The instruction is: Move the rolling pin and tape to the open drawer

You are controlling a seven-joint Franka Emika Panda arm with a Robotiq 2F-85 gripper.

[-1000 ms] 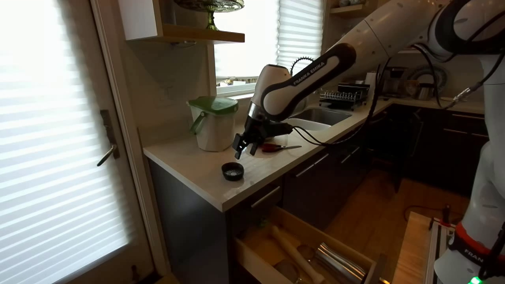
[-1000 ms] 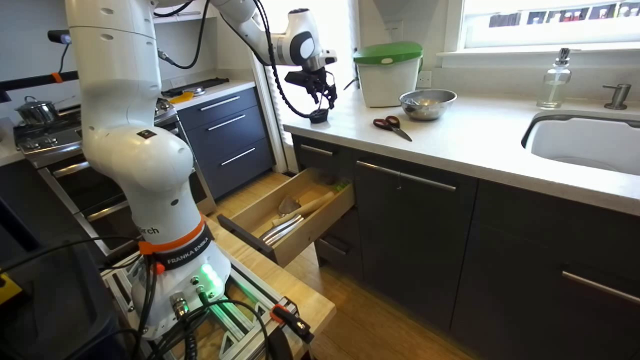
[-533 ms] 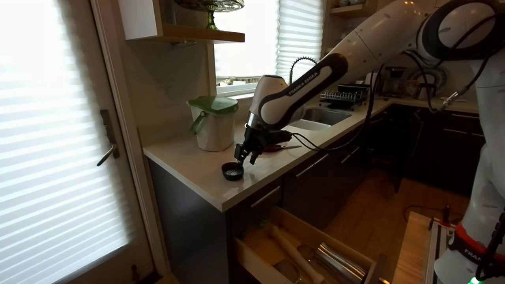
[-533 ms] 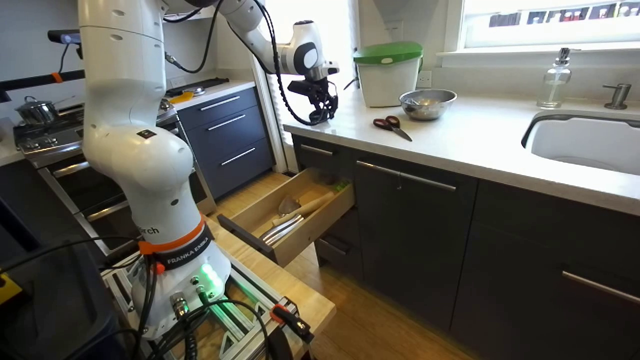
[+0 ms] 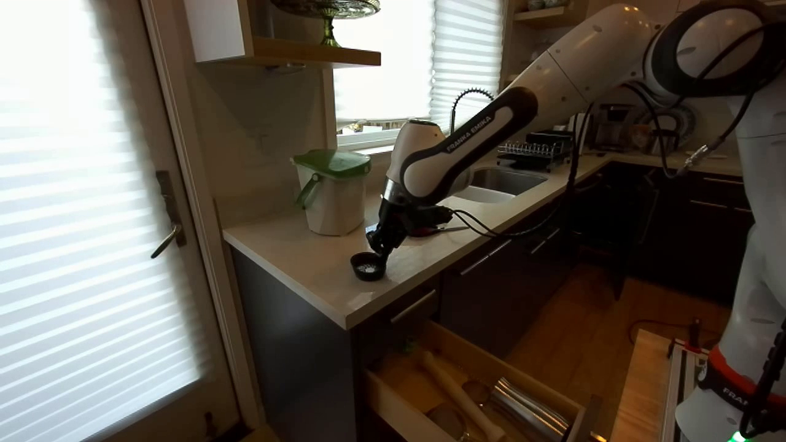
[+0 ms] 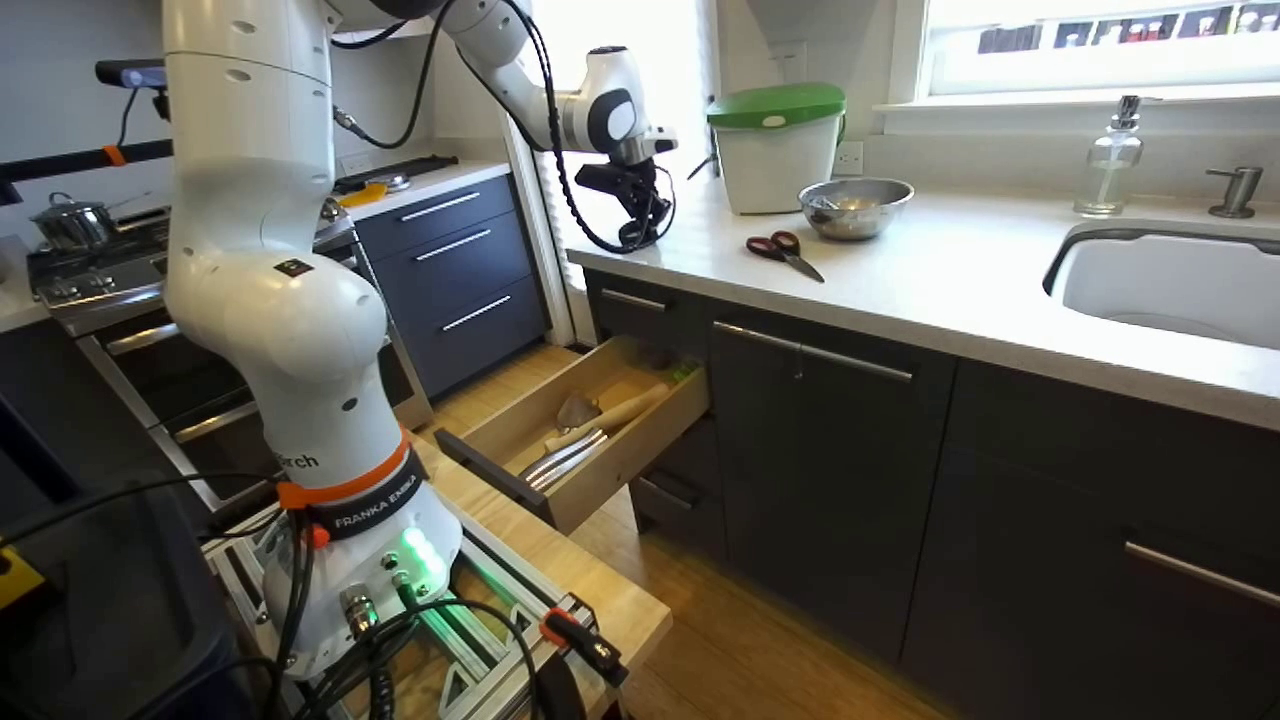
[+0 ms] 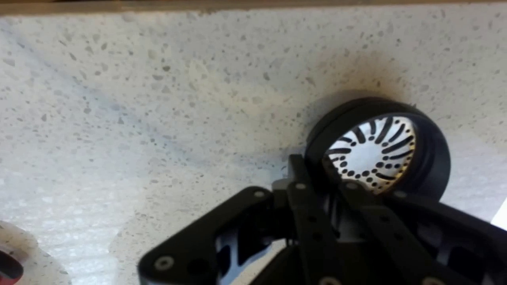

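In an exterior view, the green-lidded bin (image 5: 334, 199) stands at the back of the tabletop (image 5: 295, 248), well apart from the grasp. Next comes the tape (image 5: 368, 276), a black ring sitting near the tabletop's corner; the wrist view shows a slotted metal disc (image 7: 365, 156) within its hole. The gripper (image 7: 314, 168) is clamped on the ring's wall, one finger inside the hole and one outside. Because this hold takes only one side, lifting would probably let the ring tip or pivot; whether the disc is fixed cannot be told, and a loose one might fall out. Farther right and lower, the drawer (image 5: 393, 402) is pulled out; too low an approach could knock the tape against its side. The rolling pin (image 5: 460, 394) already lies inside, beside a ridged metal item (image 5: 531, 408); released above either, the tape could land askew or roll, since neither gives a flat seat.
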